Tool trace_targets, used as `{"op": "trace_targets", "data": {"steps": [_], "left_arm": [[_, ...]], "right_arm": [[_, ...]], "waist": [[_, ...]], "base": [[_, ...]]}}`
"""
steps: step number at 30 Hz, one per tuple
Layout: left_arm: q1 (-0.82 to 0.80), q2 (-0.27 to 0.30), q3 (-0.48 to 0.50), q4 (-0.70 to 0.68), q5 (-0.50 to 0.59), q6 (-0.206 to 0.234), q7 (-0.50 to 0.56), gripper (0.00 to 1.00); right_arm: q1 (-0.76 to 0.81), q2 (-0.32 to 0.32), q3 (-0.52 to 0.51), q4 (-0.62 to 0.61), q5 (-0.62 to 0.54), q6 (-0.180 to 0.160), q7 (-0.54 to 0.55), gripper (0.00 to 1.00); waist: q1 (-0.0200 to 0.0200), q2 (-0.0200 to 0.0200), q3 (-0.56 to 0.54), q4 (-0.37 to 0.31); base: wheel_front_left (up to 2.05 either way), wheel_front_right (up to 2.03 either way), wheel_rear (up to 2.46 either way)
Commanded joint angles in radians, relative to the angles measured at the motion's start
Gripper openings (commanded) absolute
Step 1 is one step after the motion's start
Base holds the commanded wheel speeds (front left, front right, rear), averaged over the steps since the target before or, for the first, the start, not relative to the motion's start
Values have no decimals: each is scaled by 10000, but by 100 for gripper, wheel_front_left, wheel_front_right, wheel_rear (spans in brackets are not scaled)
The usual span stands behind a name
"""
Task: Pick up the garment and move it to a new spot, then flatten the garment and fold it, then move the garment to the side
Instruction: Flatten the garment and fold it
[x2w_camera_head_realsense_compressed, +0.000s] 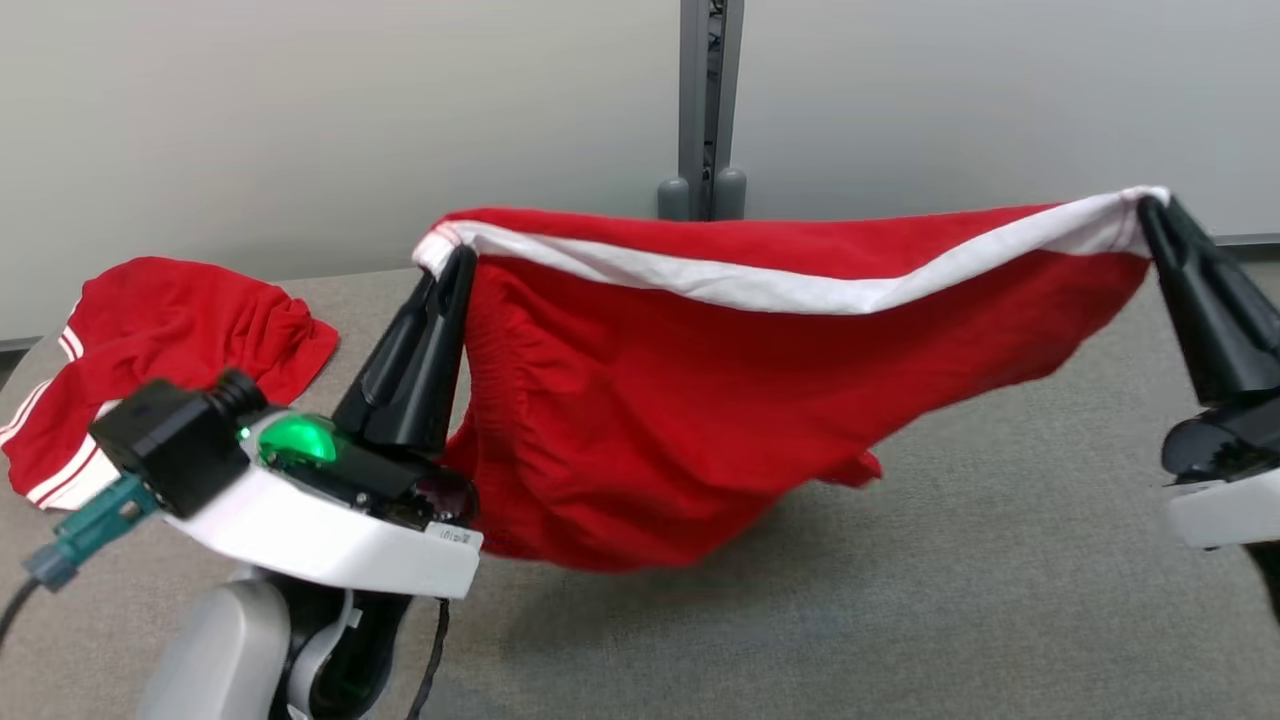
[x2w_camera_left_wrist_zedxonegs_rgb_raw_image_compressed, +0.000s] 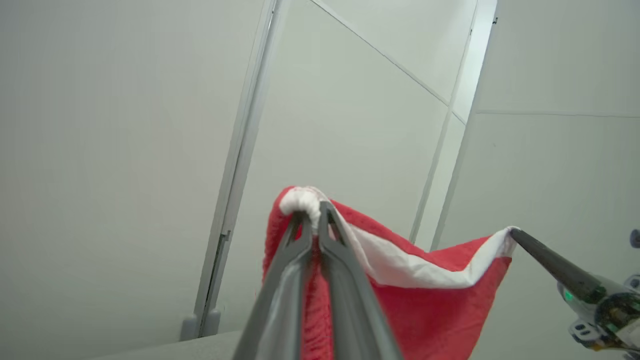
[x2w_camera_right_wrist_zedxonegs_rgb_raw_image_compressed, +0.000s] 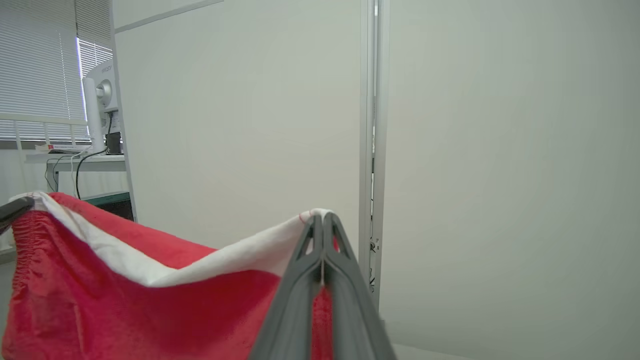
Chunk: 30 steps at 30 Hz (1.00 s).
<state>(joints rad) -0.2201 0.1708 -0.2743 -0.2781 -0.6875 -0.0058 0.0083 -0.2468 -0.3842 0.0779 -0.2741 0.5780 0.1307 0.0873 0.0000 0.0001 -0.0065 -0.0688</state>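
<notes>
Carrying step, by the look of it: holding red shorts stretched across frame centre above grey table, waistband end of the white side stripe clamped in left gripper and leg-hem end in right gripper. Next, likely: lower evenly, taut, lay flat.

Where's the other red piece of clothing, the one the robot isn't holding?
In the head view, the crumpled red white-striped garment lies on the grey table at the far left, beyond the left tool and apart from the red shorts.

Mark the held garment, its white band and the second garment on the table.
held garment (x2w_camera_head_realsense_compressed: 650, 430), head view, hanging red body
white band (x2w_camera_head_realsense_compressed: 760, 287), head view, mid-span
second garment (x2w_camera_head_realsense_compressed: 190, 320), head view, crumpled red middle
</notes>
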Motion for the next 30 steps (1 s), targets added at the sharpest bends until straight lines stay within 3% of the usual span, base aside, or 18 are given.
{"op": "trace_targets", "data": {"steps": [1, 7, 12, 19, 26, 30], "left_arm": [[-231, 75, 38, -198, -47, 73, 157, 0], [-1039, 504, -23, -649, -132, 176, 1274, 0], [-2183, 643, -128, 463, -356, -23, 2038, 0], [-5158, 866, -139, 3096, -85, -446, 2606, 0], [-8828, 754, -29, 5851, 855, -645, 1496, 0], [-10139, 713, -65, 7147, 1031, -922, 700, 0]], "right_arm": [[125, 43, -134, -251, -64, 1, 141, 0], [-80, 431, -629, -1112, 36, 1, 914, 0], [-902, 783, -205, -445, 232, 3, 1322, 0], [-4129, 1399, 662, 2311, -63, 1, 852, 0], [-8166, 2418, 367, 5760, -1022, 3, -1171, 0], [-9491, 2885, 185, 7077, -1216, 3, -2278, 0]], "waist": [[0, -1, -33, -45], [0, -1, 57, -149], [0, -1, 528, -279], [0, -1, 1753, -800], [0, -1, 2831, -1383], [0, -1, 3460, -1646]], "base": [[0, 0, 0], [0, 0, 0], [0, 0, 0], [0, 0, 0], [0, 0, 0], [0, 0, 0]]}}
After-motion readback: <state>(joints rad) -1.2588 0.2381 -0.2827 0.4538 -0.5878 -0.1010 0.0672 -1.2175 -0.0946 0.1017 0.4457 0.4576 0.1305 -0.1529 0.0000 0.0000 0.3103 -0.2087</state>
